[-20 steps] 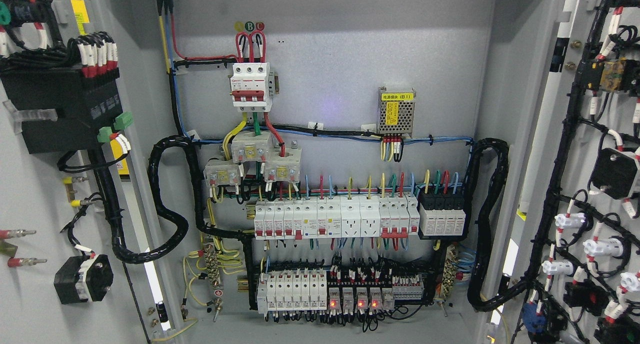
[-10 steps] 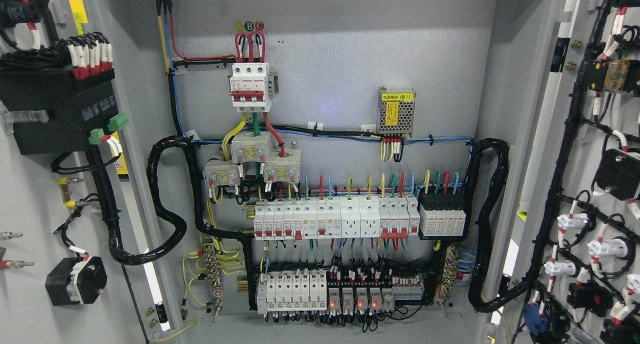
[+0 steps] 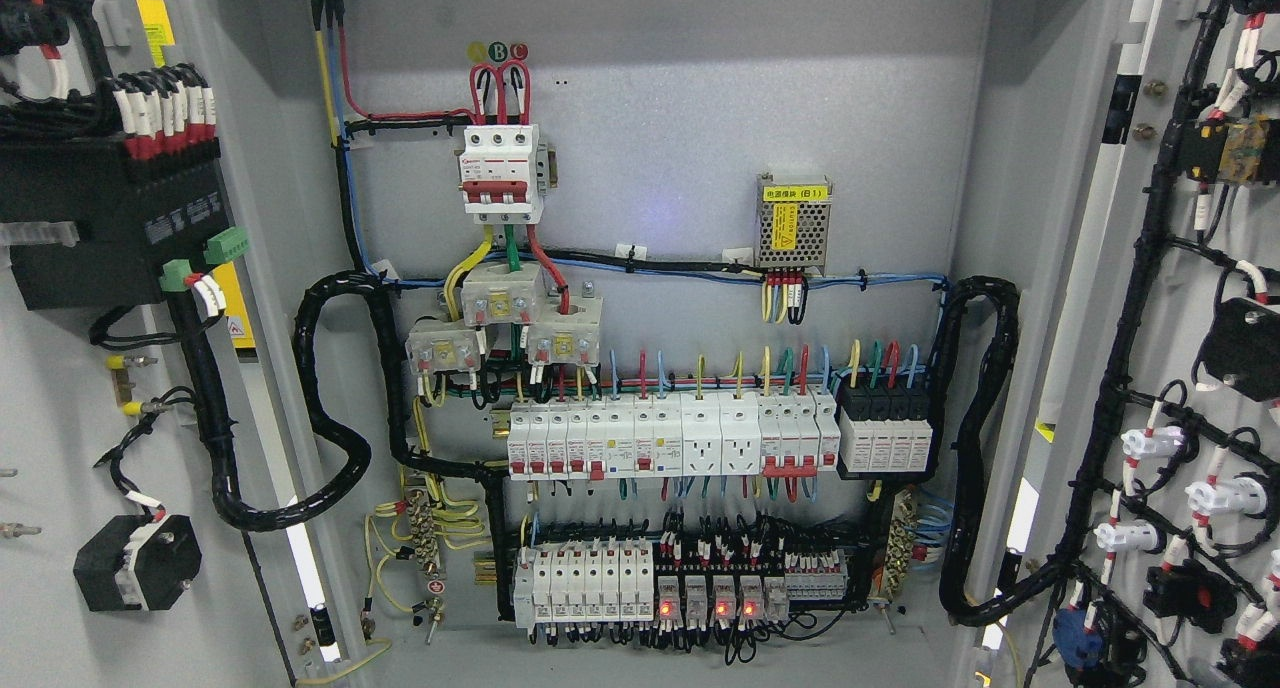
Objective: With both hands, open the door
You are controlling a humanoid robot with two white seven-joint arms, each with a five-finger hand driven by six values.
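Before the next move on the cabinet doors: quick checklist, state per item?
1. Left door swung open: ok.
2. Right door swung open: ok.
3. Left hand and right hand in view: not ok, neither shows.
4. Grip on either door: cannot tell.
5. Black cable loom at the left hinge side unsnagged: ok, hangs slack.
6. Black cable loom at the right unsnagged: ok, loops free.

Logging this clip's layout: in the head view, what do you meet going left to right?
Left door → black corrugated cable loop → three-pole breaker → yellow-labelled power module → black conduit → right door. No hand shows.
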